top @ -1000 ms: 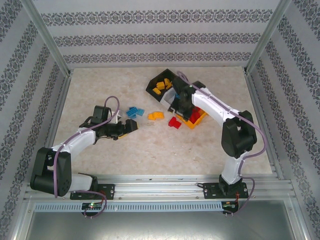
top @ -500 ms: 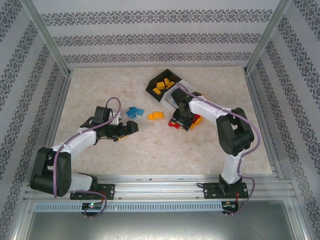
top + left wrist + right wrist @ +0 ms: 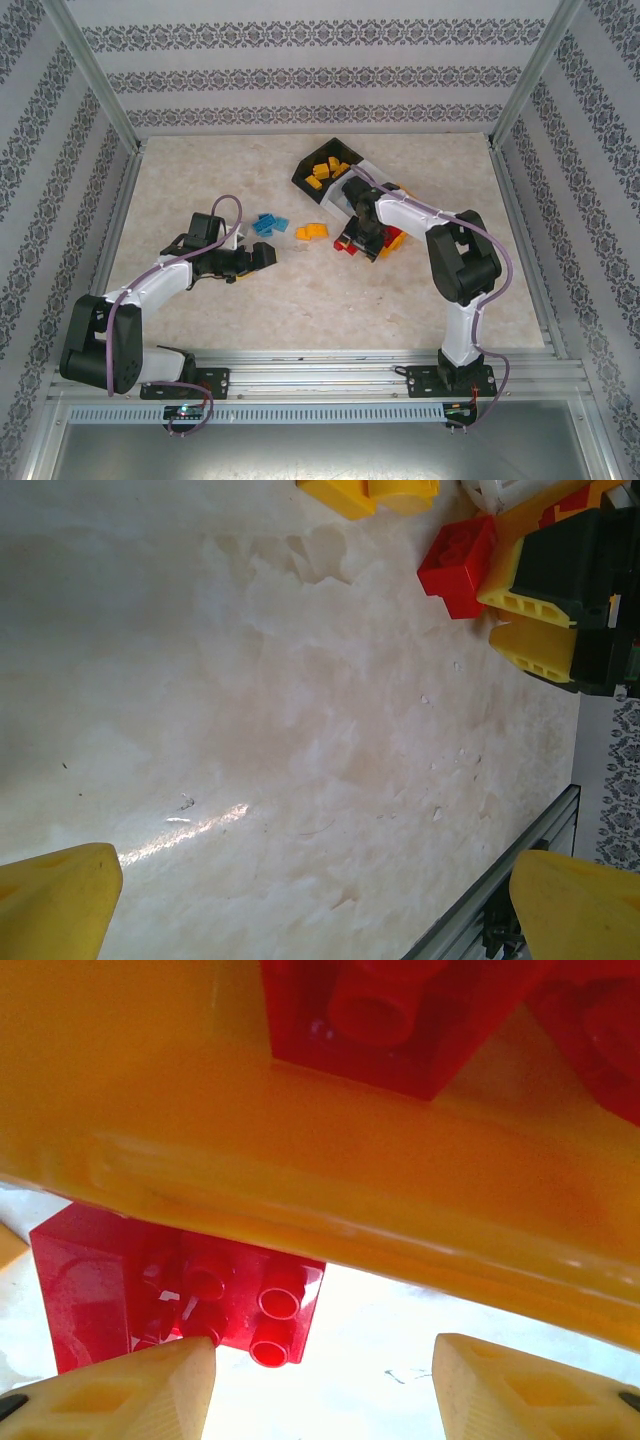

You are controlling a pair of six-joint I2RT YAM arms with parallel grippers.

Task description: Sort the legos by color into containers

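red lego (image 3: 170,1290) lies on the table (image 3: 300,730) just outside the orange-yellow bin (image 3: 300,1150), right at the right gripper (image 3: 325,1385). its jaws stand partway apart, bare table between them, nothing held. one fingertip (image 3: 150,1385) is at the brick's near edge, cannot tell if it touches. judgement: brick is hard moulded plastic, very light, stiff, not fragile, glossy so a bit slippery. round studs or tubes show on the face toward the wrist camera, hard to tell which, so the best hold is across two flat opposite side walls, low and square. a grip on a corner or the bumps likely lets it pivot and pop out. bin wall sits tight beside it, so there is little room for the far finger, and the light bin probably slides if bumped. more red legos (image 3: 380,1020) lie inside that bin. left gripper (image 3: 320,910) hangs low over bare table, jaws wide, empty. outward in the top view, blue legos (image 3: 268,223) cluster just ahead of the left gripper and an orange-yellow lego (image 3: 312,232) lies between them and the red one. black bin (image 3: 302,178) sits further back with orange-yellow legos (image 3: 322,170) in it. no brand, label or writing is readable on bricks, bins or grippers.
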